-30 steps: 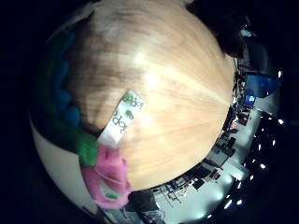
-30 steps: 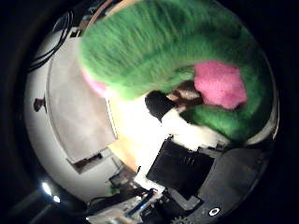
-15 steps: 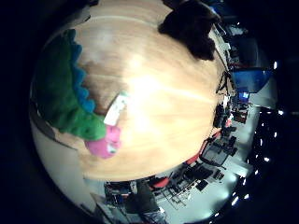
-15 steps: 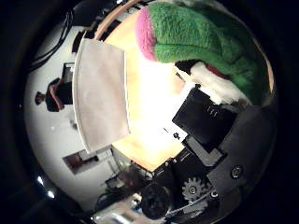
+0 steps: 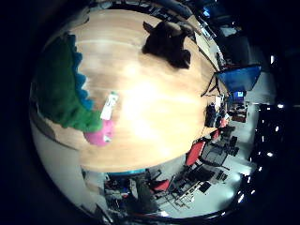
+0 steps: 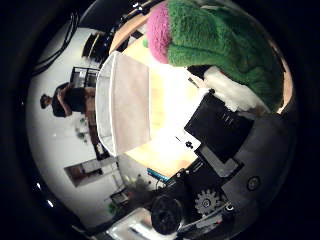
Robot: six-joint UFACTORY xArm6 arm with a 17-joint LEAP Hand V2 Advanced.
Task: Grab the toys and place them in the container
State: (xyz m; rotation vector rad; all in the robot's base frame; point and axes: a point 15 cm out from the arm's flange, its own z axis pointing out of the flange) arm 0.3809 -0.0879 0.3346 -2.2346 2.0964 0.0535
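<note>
A green plush toy [image 6: 225,45] with pink patches fills the space in front of my palm in the thumb side view. My hand [image 6: 235,140] has its black and white fingers curled against it and holds it well above the wooden table [image 5: 159,103]. In the little finger side view the same toy [image 5: 58,89] shows blue spikes, a pink foot [image 5: 98,136] and a white tag [image 5: 110,105]. A dark brown plush toy [image 5: 169,42] lies on the table, away from the hand. A pale rectangular container [image 6: 128,100] stands on the table.
Red chairs [image 5: 195,150] and a blue screen [image 5: 239,75] stand past the table's edge. Room furniture lies around the table in the thumb side view.
The table now looks smaller and farther off: the hand has risen with the green toy held in it. The brown toy has come fully into the little finger side view.
</note>
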